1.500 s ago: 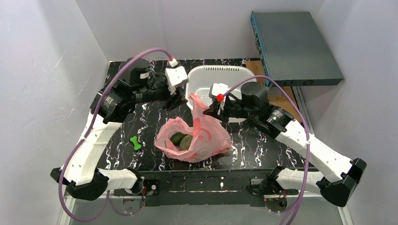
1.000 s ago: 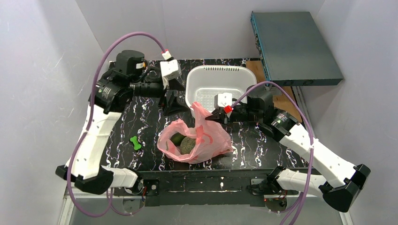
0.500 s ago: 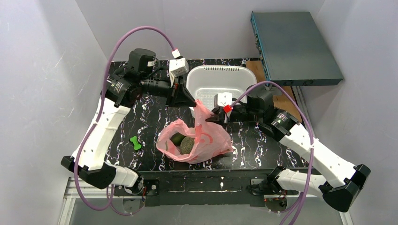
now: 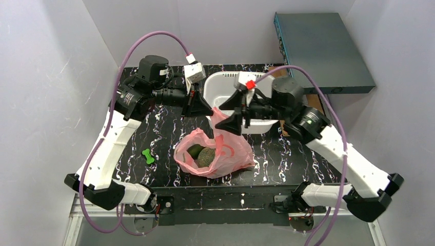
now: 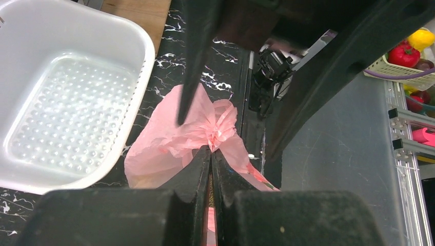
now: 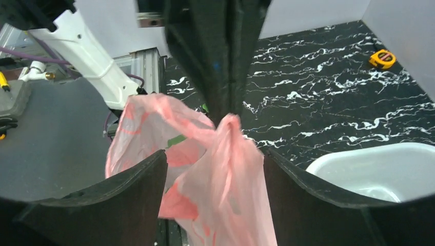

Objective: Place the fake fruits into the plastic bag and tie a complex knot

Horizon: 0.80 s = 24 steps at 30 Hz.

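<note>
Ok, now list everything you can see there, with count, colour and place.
thin translucent plastic bag: one, pink, table centre
round netted melon: one, grey-green, inside the bag
smooth oval avocado: one, dark green, inside the bag beside the melon
small bone-shaped toy: one, bright green, left of the bag
perforated plastic basket: one, white, behind the bag
flat metal box: one, grey, far right
small tape measure: one, yellow, on the table
marbled table: one, black and white
left tool: black, shut on the bag's top
right tool: black, open around the bag's top
</note>
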{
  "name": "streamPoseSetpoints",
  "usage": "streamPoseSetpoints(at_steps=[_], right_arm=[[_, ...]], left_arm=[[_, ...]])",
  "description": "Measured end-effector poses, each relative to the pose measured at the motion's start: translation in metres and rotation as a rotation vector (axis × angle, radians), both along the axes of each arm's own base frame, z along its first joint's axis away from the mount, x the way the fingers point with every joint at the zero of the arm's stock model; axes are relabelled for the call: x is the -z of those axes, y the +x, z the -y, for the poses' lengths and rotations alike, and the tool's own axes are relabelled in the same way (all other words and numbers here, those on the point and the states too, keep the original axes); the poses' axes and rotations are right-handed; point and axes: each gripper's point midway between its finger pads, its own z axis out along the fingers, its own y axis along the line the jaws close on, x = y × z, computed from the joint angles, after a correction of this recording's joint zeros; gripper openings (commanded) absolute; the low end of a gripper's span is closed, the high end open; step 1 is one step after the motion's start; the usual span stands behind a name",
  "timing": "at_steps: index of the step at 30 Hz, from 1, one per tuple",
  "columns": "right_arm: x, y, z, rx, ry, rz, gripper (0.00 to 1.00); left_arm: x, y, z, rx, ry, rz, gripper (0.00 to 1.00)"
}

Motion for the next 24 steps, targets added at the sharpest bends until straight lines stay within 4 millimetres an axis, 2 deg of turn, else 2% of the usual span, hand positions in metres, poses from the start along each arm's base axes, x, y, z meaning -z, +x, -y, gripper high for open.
streamPoseSetpoints(at_steps=[1,3,6,7,8,9,12,13,15,18,21,24], right_arm=[[0.002,0.005,-0.008,0.006,0.002,-0.017,0.71],[0.013,0.014,-0.019,0.017,-0.015,-0.052,0.55],[0.035,0.024,-0.030,0.029,-0.051,-0.086,0.10],[0.044,0.025,-0.031,0.029,-0.065,-0.093,0.01],[0.052,0.024,-0.030,0.027,-0.073,-0.094,0.01],[0.057,0.023,-0.029,0.023,-0.076,-0.091,0.01],[0.064,0.015,-0.024,0.007,-0.072,-0.053,0.01],[0.069,0.012,-0.019,0.006,-0.084,-0.046,0.01],[0.077,0.007,-0.008,0.004,-0.102,-0.028,0.01],[0.078,0.004,0.000,-0.013,-0.112,0.006,0.01],[0.076,0.001,0.003,-0.039,-0.111,0.039,0.01],[0.077,-0.002,0.003,-0.064,-0.112,0.055,0.01]], left_arm=[[0.000,0.000,0.000,0.000,0.000,0.001,0.00],[0.000,0.000,0.000,-0.001,0.001,0.006,0.00],[-0.003,0.002,-0.002,-0.015,0.005,0.013,0.00],[-0.004,0.004,-0.002,-0.028,0.008,0.018,0.00],[-0.004,0.006,-0.003,-0.039,0.010,0.018,0.00],[-0.003,0.008,-0.005,-0.054,0.015,0.011,0.06],[-0.001,0.010,-0.012,-0.064,0.039,-0.020,0.55],[-0.004,0.011,-0.016,-0.059,0.045,0.001,0.68],[-0.018,0.007,-0.025,-0.036,0.056,0.058,0.73],[-0.032,-0.018,-0.038,0.042,0.063,0.140,0.74],[-0.028,-0.049,-0.050,0.126,0.081,0.165,0.74],[-0.025,-0.067,-0.053,0.197,0.078,0.175,0.75]])
